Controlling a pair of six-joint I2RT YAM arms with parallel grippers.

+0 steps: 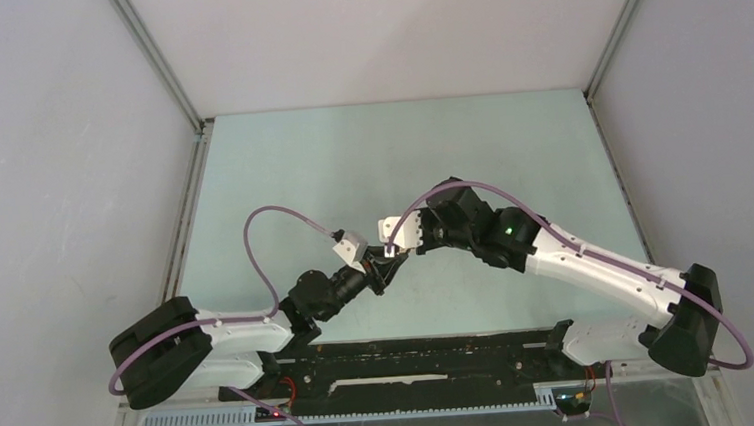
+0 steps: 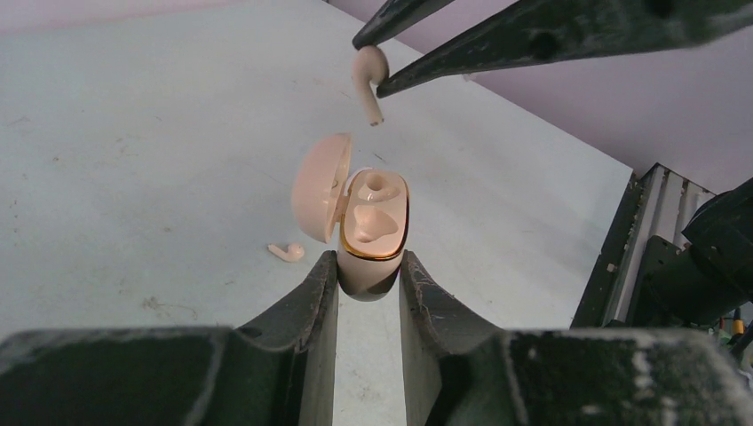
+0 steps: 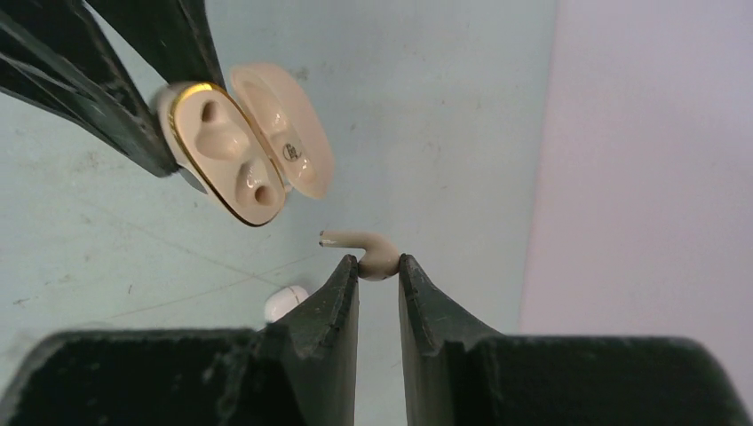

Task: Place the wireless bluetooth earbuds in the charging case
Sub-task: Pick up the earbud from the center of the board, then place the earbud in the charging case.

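We see left hand (image 2: 368, 271) pinching charging case (image 2: 376, 217) at base, lid open; right hand (image 3: 377, 266) pinching tan earbud (image 3: 362, 241) by bulb, stem toward case, not touching. We judge bud light, slick, rigid; bulb grip leaves stem free. On desk (image 2: 133, 133): second earbud (image 2: 287, 252).

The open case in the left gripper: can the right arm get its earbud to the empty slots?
Probably yes. The right gripper holds the tan earbud close to the case; the lid is open, both slots look empty, and nothing lies between them.
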